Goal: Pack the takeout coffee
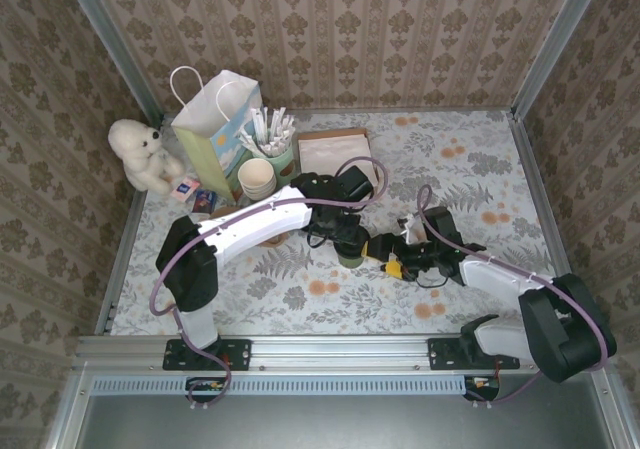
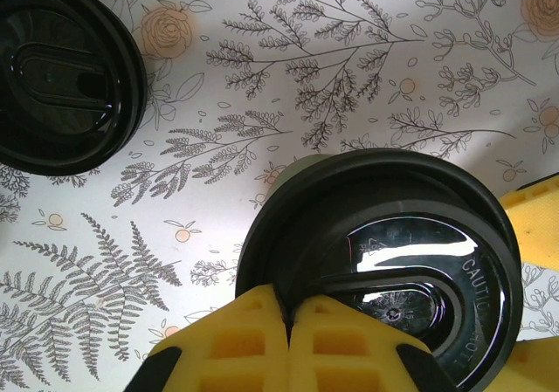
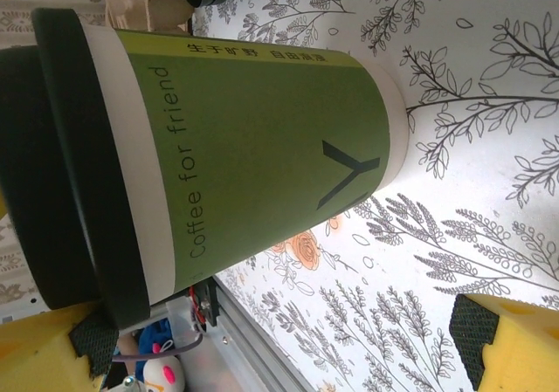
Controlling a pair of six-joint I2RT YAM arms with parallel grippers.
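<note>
On the flowery desk (image 1: 480,169), from above, the coffee cup (image 1: 350,259) stands upright between my left hand (image 1: 345,242) and right hand (image 1: 383,255); my left wrist shows its fingers (image 2: 253,340) pressed together at the lid (image 2: 393,261); my right wrist shows the cup just ahead of spread fingers (image 3: 511,340), its long axis running from one to the other.

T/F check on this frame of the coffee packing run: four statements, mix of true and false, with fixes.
1. The takeout coffee stands on the table with its black lid on. True.
2. The left claw is wide open. False: its fingers are shut together at the lid's edge.
3. A second black lid lies apart from the cup. True.
4. The coffee is already in the gift bag. False: it is on the table; the bag stands at the back left.
</note>
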